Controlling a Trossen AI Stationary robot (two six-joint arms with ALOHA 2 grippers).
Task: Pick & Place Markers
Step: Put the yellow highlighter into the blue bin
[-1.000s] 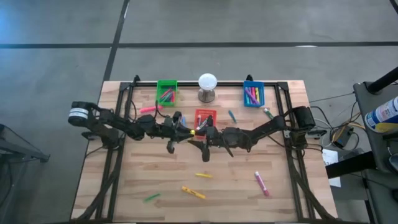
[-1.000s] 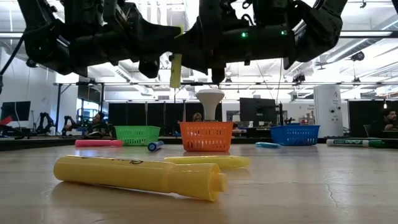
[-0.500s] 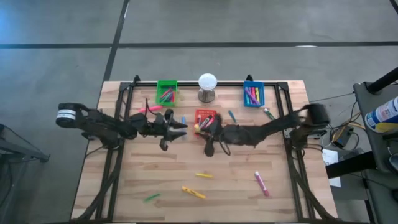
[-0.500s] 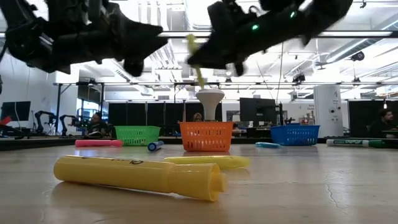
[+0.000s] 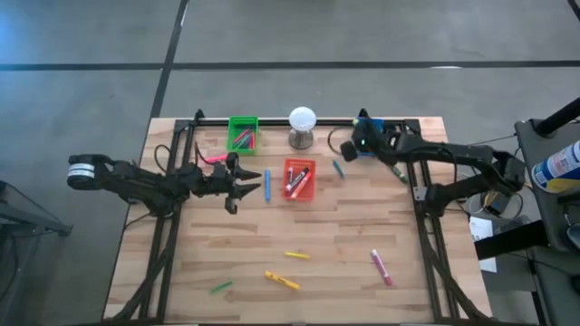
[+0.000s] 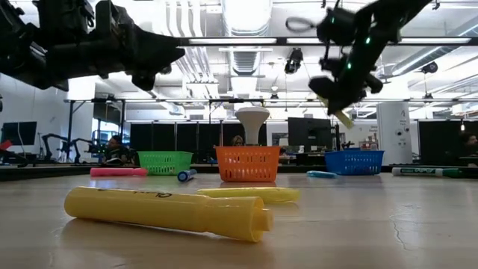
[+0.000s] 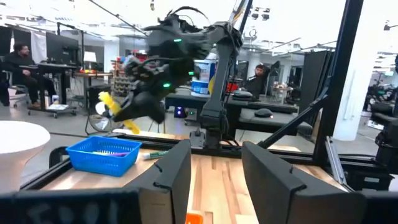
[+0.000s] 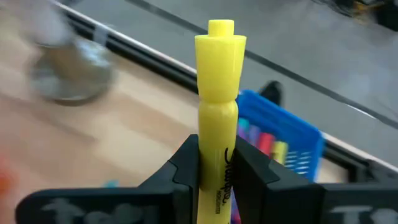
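My right gripper (image 5: 362,142) hangs over the far right of the table, above the blue bin (image 6: 353,161), shut on a yellow marker (image 8: 219,93). My left gripper (image 5: 245,178) hovers open and empty left of the red bin (image 5: 299,179), which holds markers. Loose markers lie flat on the table: a blue one (image 5: 266,186), a teal one (image 5: 337,169), a pink one (image 5: 215,158), two yellow ones (image 5: 296,255) (image 5: 282,280), a green one (image 5: 220,288) and another pink one (image 5: 381,268). My right gripper pinches the yellow marker's barrel (image 8: 217,171) between its two fingers (image 8: 186,168). The marker lies along the fingers, and its stepped end (image 8: 221,43) sticks out past the fingertips. It is lifted clear of the table and slants down toward the blue bin (image 8: 286,140).
A green bin (image 5: 242,134) stands at the far left. A white ball on a grey stand (image 5: 302,125) stands at the far middle. A green-and-white marker (image 5: 391,166) lies near the right arm. Black frame rails run along the table's left, right and far sides.
The yellow marker was between both grippers over the red bin. It has passed from my left gripper to my right one. My right gripper has carried it toward the far right, over the blue bin. My left gripper has drawn back toward the table's left edge.
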